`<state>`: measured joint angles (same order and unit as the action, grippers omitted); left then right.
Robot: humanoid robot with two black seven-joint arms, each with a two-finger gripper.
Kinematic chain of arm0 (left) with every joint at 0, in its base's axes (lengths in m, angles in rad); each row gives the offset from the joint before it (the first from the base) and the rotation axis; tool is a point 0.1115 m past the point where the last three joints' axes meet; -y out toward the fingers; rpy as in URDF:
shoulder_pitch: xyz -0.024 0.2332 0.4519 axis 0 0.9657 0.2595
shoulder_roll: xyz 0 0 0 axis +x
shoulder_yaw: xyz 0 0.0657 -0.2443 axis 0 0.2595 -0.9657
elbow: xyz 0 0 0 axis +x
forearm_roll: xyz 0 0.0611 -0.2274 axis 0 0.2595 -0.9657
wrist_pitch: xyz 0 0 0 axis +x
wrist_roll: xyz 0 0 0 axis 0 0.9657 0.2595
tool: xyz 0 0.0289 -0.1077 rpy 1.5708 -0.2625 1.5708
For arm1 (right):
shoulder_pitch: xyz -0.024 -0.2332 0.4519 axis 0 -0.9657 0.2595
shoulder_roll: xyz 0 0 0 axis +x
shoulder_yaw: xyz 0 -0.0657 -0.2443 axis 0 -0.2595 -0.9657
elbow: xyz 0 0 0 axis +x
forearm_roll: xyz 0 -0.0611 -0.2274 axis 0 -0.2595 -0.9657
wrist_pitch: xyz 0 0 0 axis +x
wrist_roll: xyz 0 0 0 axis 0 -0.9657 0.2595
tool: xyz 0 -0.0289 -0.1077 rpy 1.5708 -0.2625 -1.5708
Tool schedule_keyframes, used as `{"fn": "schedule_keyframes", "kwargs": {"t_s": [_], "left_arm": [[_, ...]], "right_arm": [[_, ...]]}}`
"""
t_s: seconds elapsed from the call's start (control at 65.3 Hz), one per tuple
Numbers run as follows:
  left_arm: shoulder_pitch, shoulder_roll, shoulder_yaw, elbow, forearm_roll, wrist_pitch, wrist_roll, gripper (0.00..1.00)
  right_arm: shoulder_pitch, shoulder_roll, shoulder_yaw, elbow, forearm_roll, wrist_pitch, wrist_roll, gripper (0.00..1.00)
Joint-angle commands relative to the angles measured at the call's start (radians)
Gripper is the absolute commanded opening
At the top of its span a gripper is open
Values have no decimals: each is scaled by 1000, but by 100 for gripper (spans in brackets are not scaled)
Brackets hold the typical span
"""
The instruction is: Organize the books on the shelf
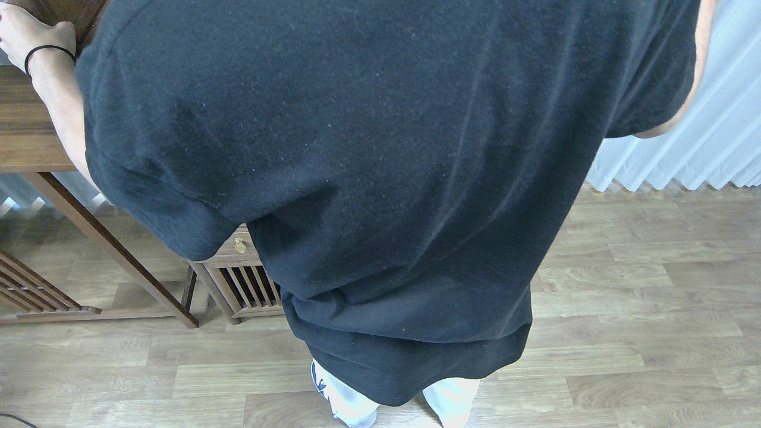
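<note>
1. One person in a black T-shirt (380, 178) fills most of the head view, back turned, bent fwd toward the far left.
2. Person's hand (27, 30) sits at the far top-left, resting on dark wood there; a black band (47, 53) circles the wrist.
3. Other arm: only a bare elbow (672, 119) shows at the top right edge of the shirt.
4. Light trousers (357, 404) and part of a shoe (318, 380) show below the shirt hem, near bottom centre.
5. Shelf (27, 131): flat dark-brown wooden board at the left edge, largely hidden behind the person's arm and torso. Angled wooden leg (113, 244) runs down from it to the floor.
6. Slatted rack (30, 291) lies low at the near left, under the board.
7. Small wooden cabinet (238, 279) w/ slatted front and a brass knob (240, 244) peeks out just left of the shirt.
8. Books: not visible; the person blocks the area, so can't tell where they are.
9. Tools: neither the left nor the right one is in view, so can't tell if spread or pressed together.
10. Floor (642, 309): light wood-look planks, right and near. Pale curtain (701, 137) hangs at the far right.
</note>
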<state>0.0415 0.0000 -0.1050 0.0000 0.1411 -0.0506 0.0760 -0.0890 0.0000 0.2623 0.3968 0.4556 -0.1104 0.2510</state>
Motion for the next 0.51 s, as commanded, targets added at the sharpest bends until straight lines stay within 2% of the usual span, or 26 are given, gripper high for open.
{"fn": "schedule_keyframes", "kwargs": {"t_s": [0.0,0.49], "left_arm": [[0,0,-1,95,0,0,-1,100],[0,0,-1,95,0,0,1,100]], "right_arm": [[0,0,0,1,0,0,-1,99],[0,0,0,1,0,0,-1,99]]}}
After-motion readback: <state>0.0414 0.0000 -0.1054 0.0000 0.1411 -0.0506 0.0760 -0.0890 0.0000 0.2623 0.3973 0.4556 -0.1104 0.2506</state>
